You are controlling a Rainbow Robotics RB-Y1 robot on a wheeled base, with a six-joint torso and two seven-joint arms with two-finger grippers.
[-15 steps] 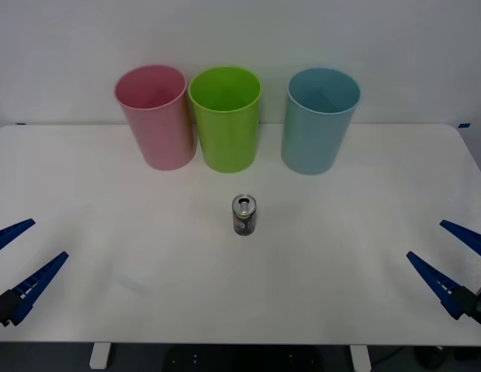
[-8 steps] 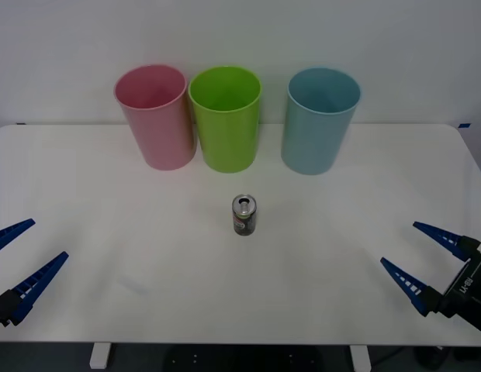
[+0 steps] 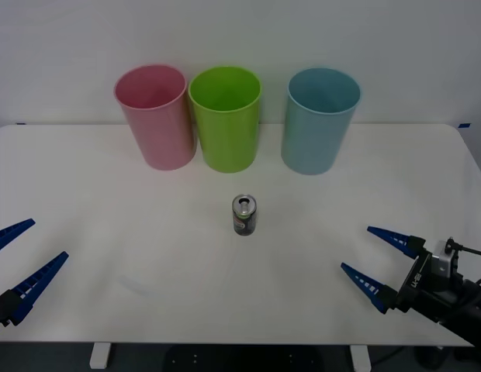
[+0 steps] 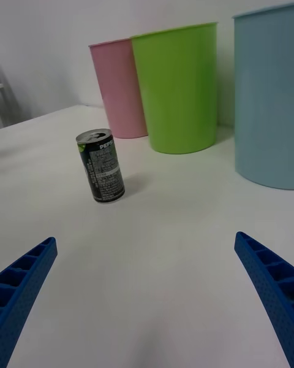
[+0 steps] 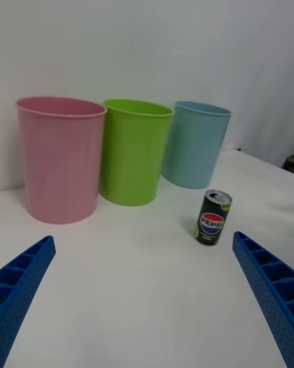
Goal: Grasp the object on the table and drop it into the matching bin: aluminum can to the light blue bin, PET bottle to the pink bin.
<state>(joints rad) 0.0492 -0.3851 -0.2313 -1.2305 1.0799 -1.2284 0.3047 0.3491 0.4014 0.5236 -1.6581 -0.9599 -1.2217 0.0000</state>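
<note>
Fingers of right gripper (image 3: 378, 261) spread open, aimed at aluminum can (image 3: 243, 215) standing on table (image 3: 109, 201), left gripper (image 3: 19, 262) likewise open, parked at near left edge.

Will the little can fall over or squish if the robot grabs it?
The aluminum can stands upright and is taller than wide, so a sideways bump could probably tip it, and then it would likely roll. Its metal skin looks smooth, maybe slippery. The tab looks opened, so it may be light and dent easily in the open right gripper.
</note>
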